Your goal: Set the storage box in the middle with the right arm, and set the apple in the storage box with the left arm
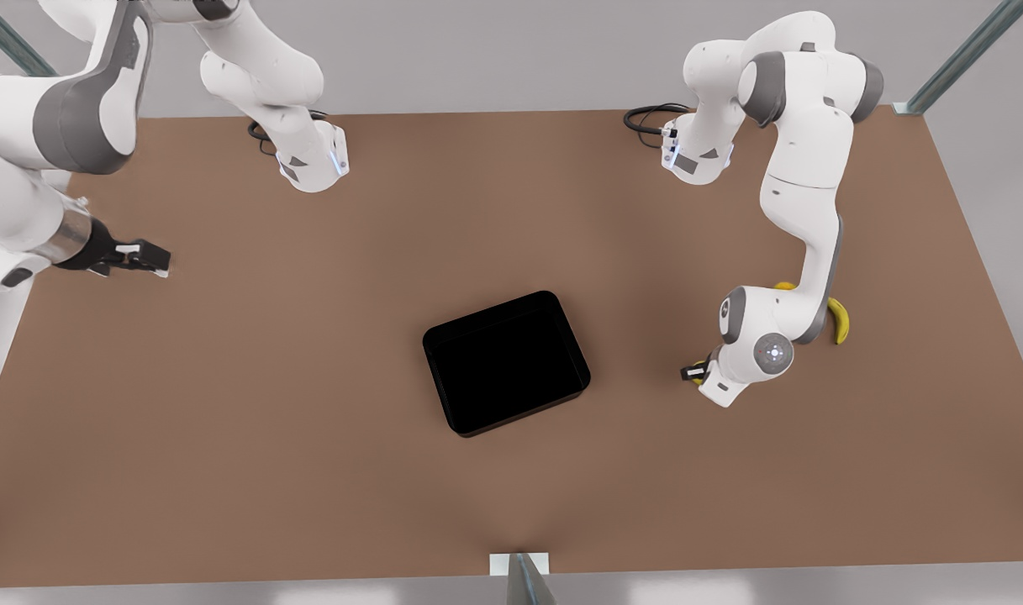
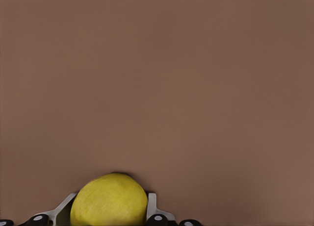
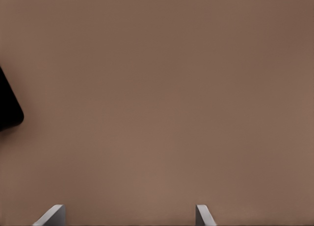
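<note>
Yellow-green apple between left end effector fingers

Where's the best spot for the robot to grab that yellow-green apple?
Across its round middle, probably from above. The apple sits between the left pincer's two fingers, one on each side, so they press on opposite sides of the widest part.

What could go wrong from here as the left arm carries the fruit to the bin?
1. The left gripper clamps the small round yellow-green apple, which bulges past the fingers; it might slip during the lift.
2. The glossy black rectangular storage box sits skewed on the brown table, so a release near its low walls could miss.
3. The curved yellow banana lies by that arm's elbow and may get swept.
</note>
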Robot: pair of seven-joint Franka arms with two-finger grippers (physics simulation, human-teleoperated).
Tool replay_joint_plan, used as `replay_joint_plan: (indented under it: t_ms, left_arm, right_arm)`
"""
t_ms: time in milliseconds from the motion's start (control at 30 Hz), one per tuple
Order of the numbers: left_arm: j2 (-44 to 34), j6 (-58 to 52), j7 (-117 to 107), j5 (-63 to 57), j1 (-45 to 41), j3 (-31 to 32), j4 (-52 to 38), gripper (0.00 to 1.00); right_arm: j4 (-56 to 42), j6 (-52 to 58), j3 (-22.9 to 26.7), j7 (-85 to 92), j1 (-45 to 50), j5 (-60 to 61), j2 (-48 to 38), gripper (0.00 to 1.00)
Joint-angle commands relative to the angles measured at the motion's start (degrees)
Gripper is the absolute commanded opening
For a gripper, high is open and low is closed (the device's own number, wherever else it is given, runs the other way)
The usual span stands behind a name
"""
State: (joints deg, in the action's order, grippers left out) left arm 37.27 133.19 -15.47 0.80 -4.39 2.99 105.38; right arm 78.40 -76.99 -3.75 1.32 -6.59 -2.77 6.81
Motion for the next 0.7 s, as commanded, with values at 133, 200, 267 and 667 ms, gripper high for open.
replay_joint_plan:
  t_ms: [133, 200, 267, 667]
  left_arm:
    - [-0.1, 0.0, -0.1, 0.0, 0.0, 0.0, 0.0, 0.70]
    - [-0.1, 0.0, -0.1, 0.0, 0.0, 0.0, 0.0, 0.68]
    - [0.0, 0.0, -0.1, 0.0, 0.0, 0.1, 0.0, 0.67]
    - [-1.1, -0.6, -0.6, 0.2, -0.4, 0.2, 0.0, 0.67]
  right_arm:
    - [0.0, -0.4, 0.7, 0.6, 0.8, 0.7, 2.9, 1.00]
    - [-0.9, 0.1, 0.6, 0.6, 0.2, 0.7, 3.3, 1.00]
    - [-0.9, -0.5, 0.5, 0.8, 0.1, 0.7, 3.6, 1.00]
    - [-1.2, -3.4, 0.6, 0.8, -0.9, 1.1, 11.5, 1.00]
